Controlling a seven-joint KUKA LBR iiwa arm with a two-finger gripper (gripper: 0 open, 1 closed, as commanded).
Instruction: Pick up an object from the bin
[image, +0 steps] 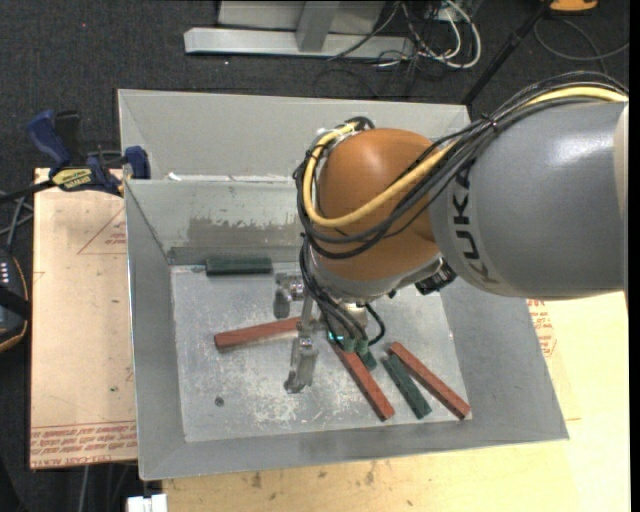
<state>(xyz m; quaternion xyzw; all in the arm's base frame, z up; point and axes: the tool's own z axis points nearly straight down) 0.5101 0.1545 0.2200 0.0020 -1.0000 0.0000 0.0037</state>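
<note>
We see the gripper (291, 344) low over the middle of the bin (150, 330), its two metal fingers spread apart, one toward the top of the frame and one toward the bottom. Between them lies the right end of a reddish-brown stick (258, 335). This stick is flat on the floor just left of centre, with its long axis running left to right and tilted slightly up toward the right. Most of its length reaches out to the left of the hand, so we judge that a grasp here would take it near one end, not at its middle. The line between the fingers crosses the stick's axis, which suits a closing pinch. The stick looks matte, straight and slim, like a crayon or a chalk bar. The bin floor is scuffed grey metal dusted with pale marks. A dark green stick (238, 266) lies along the back wall at upper left, well apart. At lower right, three more lie side by side on a slant: a red stick (368, 388), a green stick (408, 388) and another red one (432, 382).
</note>
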